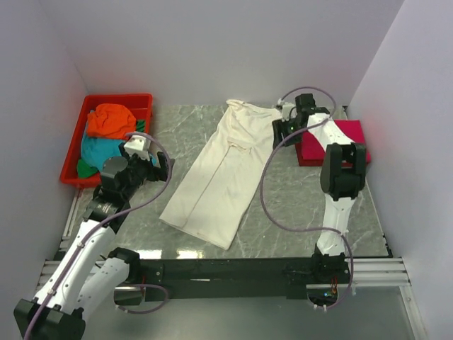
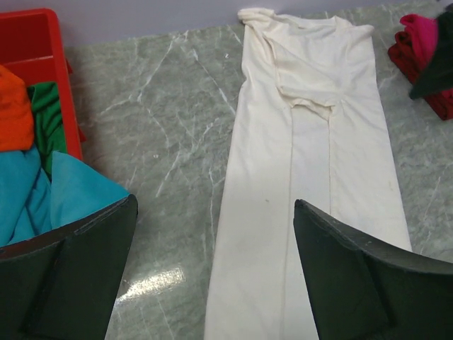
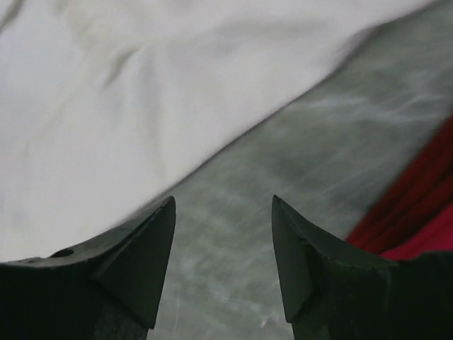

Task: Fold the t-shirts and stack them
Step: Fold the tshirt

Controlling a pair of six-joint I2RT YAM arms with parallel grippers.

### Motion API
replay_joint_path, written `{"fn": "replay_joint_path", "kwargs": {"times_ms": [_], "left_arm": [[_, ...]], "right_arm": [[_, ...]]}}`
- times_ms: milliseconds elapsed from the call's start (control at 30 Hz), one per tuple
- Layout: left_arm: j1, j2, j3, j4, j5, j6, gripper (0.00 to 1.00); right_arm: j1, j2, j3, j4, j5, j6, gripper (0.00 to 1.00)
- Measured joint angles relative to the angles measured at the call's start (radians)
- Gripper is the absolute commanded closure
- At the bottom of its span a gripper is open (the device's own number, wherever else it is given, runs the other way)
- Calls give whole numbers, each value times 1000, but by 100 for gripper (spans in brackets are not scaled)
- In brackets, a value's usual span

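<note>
Mid-desk item, cream shirt (image 1: 219,177): lay flat on the desk (image 1: 283,205), sides folded in to a narrow strip. Its long axis ran on a diagonal, collar at far right, hem at near left.

Right end effector (image 3: 223,205): released, jaws apart with only bare desk between them. It sat just off the strip's right edge at the collar end, with the cloth on its left. The stack (image 1: 340,138) of folded magenta and red shirts lay close on its right.

Left end effector (image 2: 214,209): released, jaws wide, nothing held. It hung between the tray (image 1: 71,166) and the strip's left long edge, well apart from the collar.

Tray contents: orange shirt, teal shirt and green shirt, all unfolded.

Judgement: the next fold was probably crosswise, one end brought over the other along the long axis. The right arm was nearer the collar and the left arm nearer the hem.
</note>
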Motion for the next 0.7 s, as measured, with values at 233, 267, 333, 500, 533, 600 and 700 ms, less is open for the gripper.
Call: {"fn": "replay_joint_path", "kwargs": {"times_ms": [233, 267, 333, 500, 533, 600, 700], "left_arm": [[0, 114, 7, -32, -13, -13, 10], [0, 137, 13, -44, -18, -21, 11], [0, 175, 24, -64, -30, -40, 11], [0, 207, 42, -96, -76, -110, 12], [0, 206, 45, -101, -85, -126, 12], [0, 202, 51, -117, -107, -173, 12], [0, 183, 54, -165, -159, -269, 14]], "right_arm": [[331, -602, -624, 90, -145, -467, 12], [437, -703, -734, 144, -153, -511, 11], [639, -846, -917, 251, -161, -563, 22], [892, -763, -945, 280, -72, -504, 28], [950, -721, -927, 306, -26, -470, 28], [1052, -672, -914, 355, 52, -420, 28], [1181, -637, -917, 402, 146, -355, 25]]}}
